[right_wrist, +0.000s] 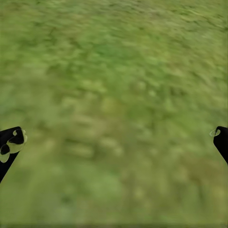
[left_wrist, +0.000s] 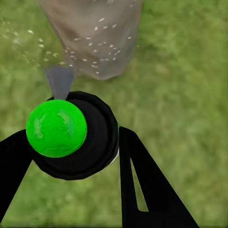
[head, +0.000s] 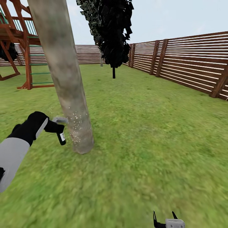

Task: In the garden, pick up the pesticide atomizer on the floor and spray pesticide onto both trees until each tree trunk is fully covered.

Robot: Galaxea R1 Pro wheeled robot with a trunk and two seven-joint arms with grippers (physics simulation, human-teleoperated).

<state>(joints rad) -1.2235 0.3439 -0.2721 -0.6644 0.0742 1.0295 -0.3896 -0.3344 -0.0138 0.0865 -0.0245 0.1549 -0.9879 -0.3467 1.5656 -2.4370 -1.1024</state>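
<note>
My left gripper (head: 56,127) is shut on the pesticide atomizer (head: 60,135), a dark bottle with a white label and a grey spray head, held just left of a thick pale tree trunk (head: 65,76). Whitish specks of pesticide (head: 76,125) dot the trunk's lower part. In the left wrist view the atomizer (left_wrist: 76,137) sits between the black fingers (left_wrist: 142,180), a green ball over its top, its grey nozzle aimed at the speckled trunk (left_wrist: 95,38). My right gripper (head: 165,218) is open low over the grass; its fingertips (right_wrist: 12,142) stand wide apart above lawn.
A dark-leaved thin-stemmed tree (head: 112,31) stands behind on the lawn. A brown slat fence (head: 183,63) runs along the right and back. A red wooden play frame (head: 19,44) rises at the far left. Green grass (head: 152,133) spreads to the right.
</note>
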